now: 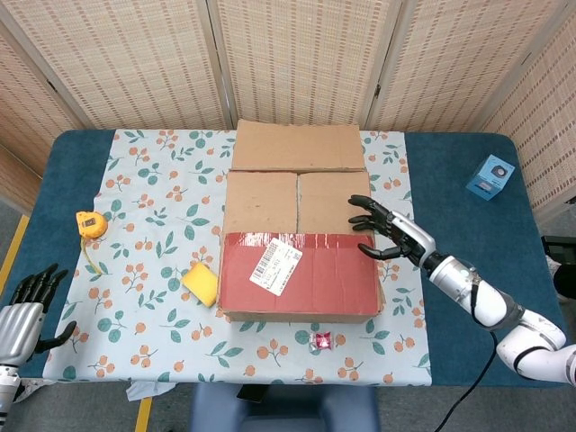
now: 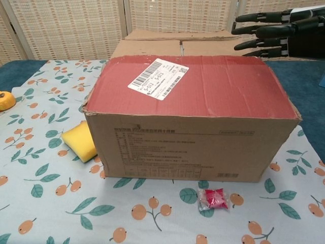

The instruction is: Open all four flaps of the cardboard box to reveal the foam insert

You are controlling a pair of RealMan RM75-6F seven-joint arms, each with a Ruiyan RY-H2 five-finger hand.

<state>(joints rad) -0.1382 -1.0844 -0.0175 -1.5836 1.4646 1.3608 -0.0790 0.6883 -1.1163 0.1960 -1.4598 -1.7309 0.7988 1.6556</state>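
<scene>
Cardboard box (image 1: 300, 241) sits just left of the right hand (image 1: 389, 236), whose spread, empty fingers (image 2: 256, 31) reach over its right top flap. The left hand (image 1: 24, 308) hovers wide and empty, well apart above the surface (image 1: 454, 171).

1. The right hand (image 1: 389, 232) is held flat with its dark fingers (image 2: 256, 31) spread apart and extended toward the table's left side; nothing is gripped.
2. The right forearm is stretched in from the table's front right corner.
3. The left hand (image 1: 27, 310) is positioned beyond the table's front left corner, fingers apart and pointing upward, nothing held.
</scene>
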